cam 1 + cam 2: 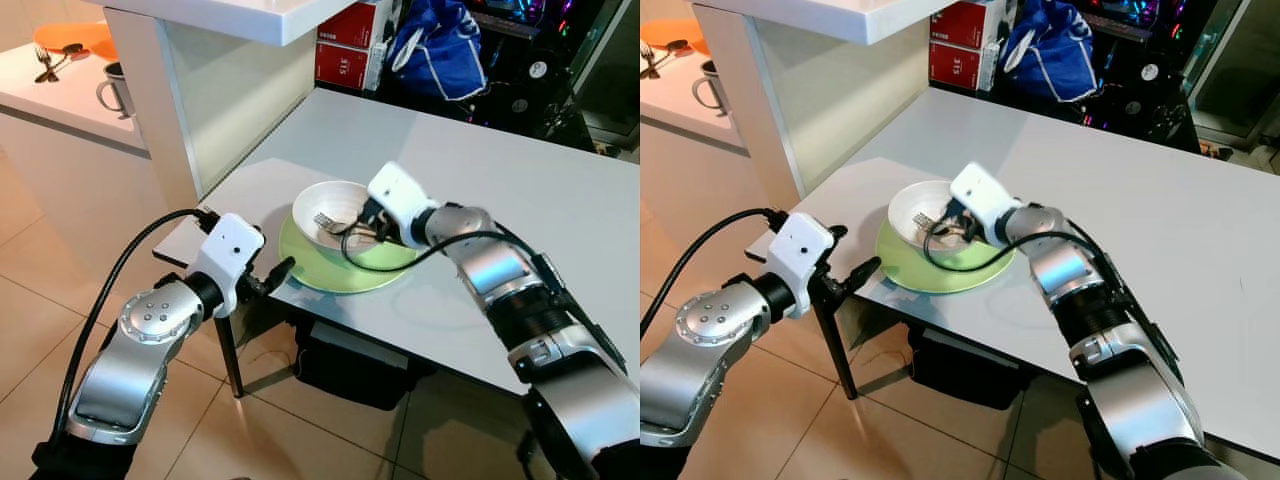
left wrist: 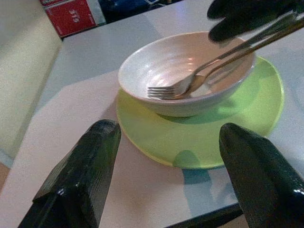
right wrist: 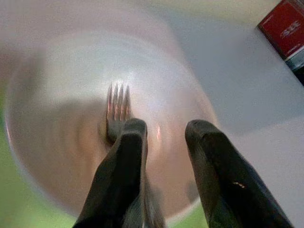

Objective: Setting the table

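Observation:
A white bowl (image 1: 335,195) stands on a green plate (image 1: 330,270) near the front left corner of the pale table (image 1: 560,200). A metal fork (image 2: 166,89) lies in the bowl, tines toward the left, with its handle rising over the rim to my right gripper (image 1: 365,225). In the right wrist view that gripper (image 3: 167,126) is open over the bowl, and the fork (image 3: 118,107) runs under one finger. My left gripper (image 1: 275,272) hangs open at the table's front edge, just short of the plate (image 2: 209,142), with nothing between its fingers (image 2: 80,180).
A white counter post (image 1: 160,90) rises left of the table. Behind it, a lower counter carries a metal mug (image 1: 112,90) and an orange plate (image 1: 75,40). Red boxes (image 1: 350,50) and a blue bag (image 1: 440,50) stand beyond the table's far edge. A dark object (image 1: 350,360) sits under the table.

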Controlling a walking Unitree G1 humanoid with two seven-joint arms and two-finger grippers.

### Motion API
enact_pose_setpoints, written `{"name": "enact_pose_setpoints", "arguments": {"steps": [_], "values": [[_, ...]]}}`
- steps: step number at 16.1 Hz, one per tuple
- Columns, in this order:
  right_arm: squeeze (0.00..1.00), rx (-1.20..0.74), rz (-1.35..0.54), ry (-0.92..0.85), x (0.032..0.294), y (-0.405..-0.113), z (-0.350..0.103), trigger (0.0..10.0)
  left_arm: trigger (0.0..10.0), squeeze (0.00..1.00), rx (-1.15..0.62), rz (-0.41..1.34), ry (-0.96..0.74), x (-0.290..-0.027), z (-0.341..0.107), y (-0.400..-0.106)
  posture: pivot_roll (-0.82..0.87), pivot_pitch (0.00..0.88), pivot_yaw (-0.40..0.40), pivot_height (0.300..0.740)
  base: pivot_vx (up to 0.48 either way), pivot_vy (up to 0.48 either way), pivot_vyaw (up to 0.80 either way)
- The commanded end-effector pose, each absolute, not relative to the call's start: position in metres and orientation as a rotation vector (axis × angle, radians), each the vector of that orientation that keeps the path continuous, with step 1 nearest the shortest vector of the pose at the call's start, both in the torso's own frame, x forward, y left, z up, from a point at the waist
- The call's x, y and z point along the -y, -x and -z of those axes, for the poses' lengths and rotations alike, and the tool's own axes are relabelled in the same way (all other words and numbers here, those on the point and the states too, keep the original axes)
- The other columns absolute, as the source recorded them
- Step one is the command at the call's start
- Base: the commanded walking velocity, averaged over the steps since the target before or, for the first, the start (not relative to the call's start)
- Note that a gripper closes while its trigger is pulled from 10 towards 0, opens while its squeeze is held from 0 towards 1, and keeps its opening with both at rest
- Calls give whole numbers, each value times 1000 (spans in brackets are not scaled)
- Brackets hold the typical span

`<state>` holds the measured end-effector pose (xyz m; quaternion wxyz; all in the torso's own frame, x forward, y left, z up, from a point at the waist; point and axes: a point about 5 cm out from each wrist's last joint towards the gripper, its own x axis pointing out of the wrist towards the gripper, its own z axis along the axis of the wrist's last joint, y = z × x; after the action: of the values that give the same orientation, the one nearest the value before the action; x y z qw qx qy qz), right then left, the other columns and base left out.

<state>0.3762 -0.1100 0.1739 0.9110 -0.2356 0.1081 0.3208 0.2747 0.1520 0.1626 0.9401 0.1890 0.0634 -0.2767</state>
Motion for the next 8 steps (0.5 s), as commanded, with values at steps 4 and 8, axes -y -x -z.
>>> {"name": "enact_pose_setpoints", "arguments": {"steps": [4,8], "values": [[0,-28,-499,98,135,-365,-213,10000,10000,0,-44,475,-390,-146,-174,-281,77,0,-94,740,0,0,0],[0,138,-352,-264,153,-333,-217,10000,10000,0,-39,439,-377,-144,-176,-282,101,0,-113,740,0,0,0]]}}
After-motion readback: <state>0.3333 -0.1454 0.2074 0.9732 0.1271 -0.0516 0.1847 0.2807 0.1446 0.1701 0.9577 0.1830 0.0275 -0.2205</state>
